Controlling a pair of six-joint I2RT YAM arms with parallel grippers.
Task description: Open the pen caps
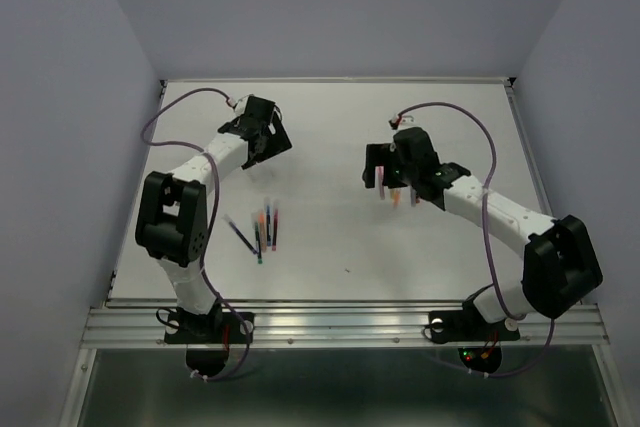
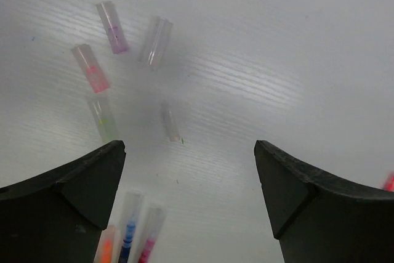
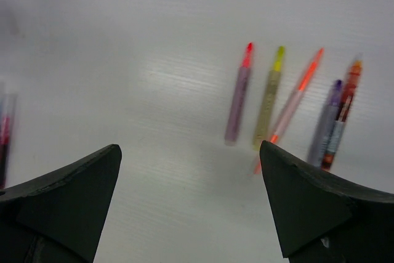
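Several loose pen caps lie on the white table ahead of my left gripper (image 2: 189,146): a purple-tinted cap (image 2: 112,27), a clear cap (image 2: 155,42), a pink cap (image 2: 91,68), a yellow-green cap (image 2: 103,117) and a small clear cap (image 2: 170,121). Capped orange, blue (image 2: 128,232) and pink pens lie by its left finger. The left gripper (image 1: 268,137) is open and empty. My right gripper (image 3: 189,147) is open and empty above the table. Several uncapped pens (image 3: 269,97) lie ahead to its right. A pen cluster (image 1: 262,229) lies mid-table.
The right gripper (image 1: 385,169) hovers at the table's centre right, with pink and orange pens (image 1: 396,195) just below it. The table's (image 1: 330,277) raised edges run along the back and right. More pens show at the left edge of the right wrist view (image 3: 5,133).
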